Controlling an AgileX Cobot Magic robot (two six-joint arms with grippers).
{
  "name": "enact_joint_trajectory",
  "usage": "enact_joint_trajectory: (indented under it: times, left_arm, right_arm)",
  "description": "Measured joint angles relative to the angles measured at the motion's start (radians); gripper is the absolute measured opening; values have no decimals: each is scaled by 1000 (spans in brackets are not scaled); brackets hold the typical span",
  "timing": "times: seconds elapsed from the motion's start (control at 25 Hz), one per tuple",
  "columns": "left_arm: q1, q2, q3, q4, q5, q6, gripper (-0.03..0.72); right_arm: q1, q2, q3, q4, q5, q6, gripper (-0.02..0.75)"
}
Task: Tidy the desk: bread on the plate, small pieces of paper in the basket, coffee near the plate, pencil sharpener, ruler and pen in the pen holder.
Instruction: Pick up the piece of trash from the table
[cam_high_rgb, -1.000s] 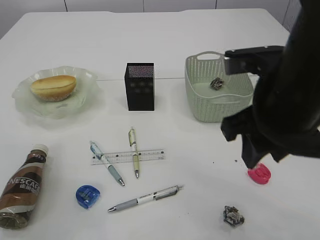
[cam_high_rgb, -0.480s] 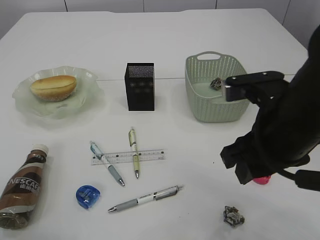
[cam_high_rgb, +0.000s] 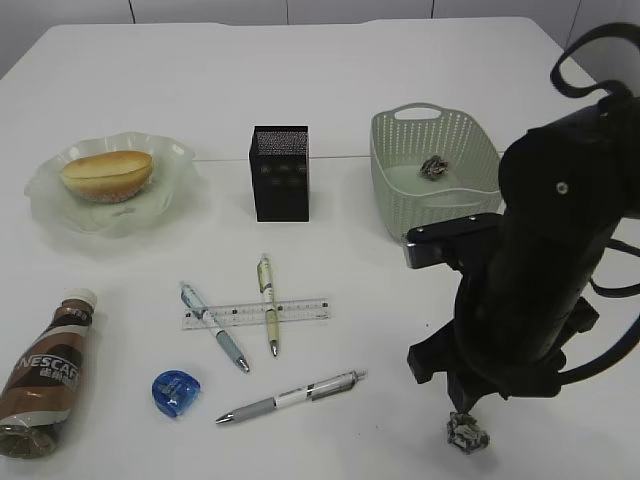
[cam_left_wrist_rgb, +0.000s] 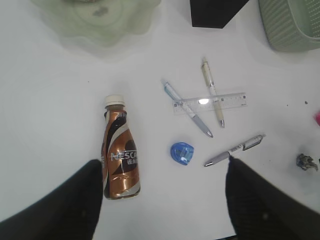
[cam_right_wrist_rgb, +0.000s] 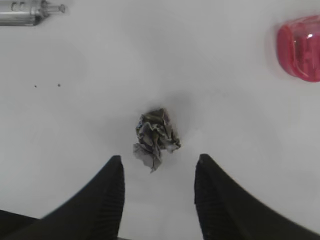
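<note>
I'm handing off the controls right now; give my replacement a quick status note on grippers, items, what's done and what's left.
Right gripper: open, empty, over the crumpled paper on the table, fingers not touching it.
Left gripper: open, empty, high above the coffee bottle.
Done: bread is on the plate; one paper ball is in the basket.
Left: loose paper to the basket; coffee, lying on its side, to the plate; three pens, ruler, blue sharpener and pink sharpener into the pen holder.
</note>
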Motion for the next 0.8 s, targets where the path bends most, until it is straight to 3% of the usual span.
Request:
enact_joint_trajectory:
  times: [0.8]
  left_arm:
    - [0, 0, 2, 0, 0, 0, 559]
  right_arm:
    - [0, 126, 47, 48, -111, -13, 333]
